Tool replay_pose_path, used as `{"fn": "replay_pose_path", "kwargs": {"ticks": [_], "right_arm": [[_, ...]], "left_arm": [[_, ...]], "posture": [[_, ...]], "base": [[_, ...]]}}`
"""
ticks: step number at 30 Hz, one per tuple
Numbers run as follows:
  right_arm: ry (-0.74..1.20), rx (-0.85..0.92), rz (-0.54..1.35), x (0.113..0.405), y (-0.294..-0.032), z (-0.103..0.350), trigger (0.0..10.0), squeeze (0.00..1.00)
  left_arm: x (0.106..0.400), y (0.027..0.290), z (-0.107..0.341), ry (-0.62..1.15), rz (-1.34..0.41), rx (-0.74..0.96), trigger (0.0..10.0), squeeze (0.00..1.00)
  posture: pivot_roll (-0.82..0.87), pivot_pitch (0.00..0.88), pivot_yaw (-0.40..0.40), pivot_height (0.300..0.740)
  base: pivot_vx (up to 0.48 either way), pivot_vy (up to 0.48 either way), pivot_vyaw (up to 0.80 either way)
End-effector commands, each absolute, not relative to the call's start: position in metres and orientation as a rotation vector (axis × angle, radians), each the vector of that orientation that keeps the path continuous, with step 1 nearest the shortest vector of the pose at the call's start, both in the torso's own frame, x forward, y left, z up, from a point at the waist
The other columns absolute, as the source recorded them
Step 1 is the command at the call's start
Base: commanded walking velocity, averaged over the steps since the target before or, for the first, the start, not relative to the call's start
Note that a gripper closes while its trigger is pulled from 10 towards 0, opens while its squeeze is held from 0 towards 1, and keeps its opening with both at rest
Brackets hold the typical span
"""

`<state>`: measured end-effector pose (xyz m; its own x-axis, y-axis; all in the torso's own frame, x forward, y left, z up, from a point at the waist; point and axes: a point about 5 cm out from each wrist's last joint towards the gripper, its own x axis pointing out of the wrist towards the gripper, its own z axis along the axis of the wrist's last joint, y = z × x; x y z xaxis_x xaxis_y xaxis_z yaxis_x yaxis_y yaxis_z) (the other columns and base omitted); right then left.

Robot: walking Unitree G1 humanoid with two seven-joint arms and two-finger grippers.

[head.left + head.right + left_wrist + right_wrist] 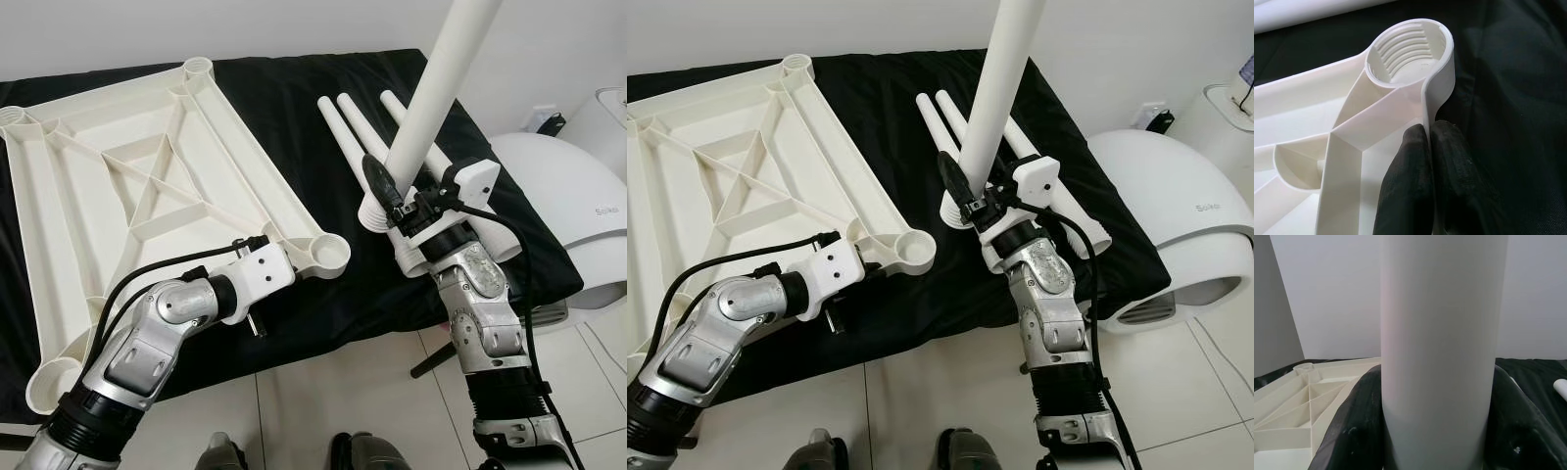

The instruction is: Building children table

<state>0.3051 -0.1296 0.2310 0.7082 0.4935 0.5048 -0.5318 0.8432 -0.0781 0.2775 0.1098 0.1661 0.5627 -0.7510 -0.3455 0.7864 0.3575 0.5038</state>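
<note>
Near the black-draped table's (294, 108) front edge, left gripper (1429, 147) pinches the tabletop's (127, 186) rim beside its socket (1410, 54) (threaded) while right gripper (397, 201) clamps the leg (441, 73), tilted: risk of cross-threading.

Grey lettering is showing on the side of the white domed appliance (1176, 196) at the robot's right. It is reading roughly as "Soleo" in the right eye view, though the letters are small and the last ones are staying uncertain. No other text is showing.
</note>
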Motion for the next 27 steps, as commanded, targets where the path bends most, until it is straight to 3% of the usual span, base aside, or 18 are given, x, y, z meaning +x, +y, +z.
{"fn": "replay_pose_path", "kwargs": {"ticks": [1,27], "right_arm": [[-0.542,0.08,0.62,0.305,-0.128,0.234,10.0,0.0],[-0.398,0.046,1.04,0.321,-0.12,0.224,10.0,0.0]], "left_arm": [[0.279,0.127,0.152,0.169,-0.94,0.704,10.0,0.0],[0.27,0.132,0.163,0.157,-0.915,0.702,10.0,0.0]], "posture": [[0.05,0.231,0.0,0.74],[0.08,0.246,-0.034,0.74]], "base": [[0.0,0.0,0.0],[0.0,0.0,0.0]]}}
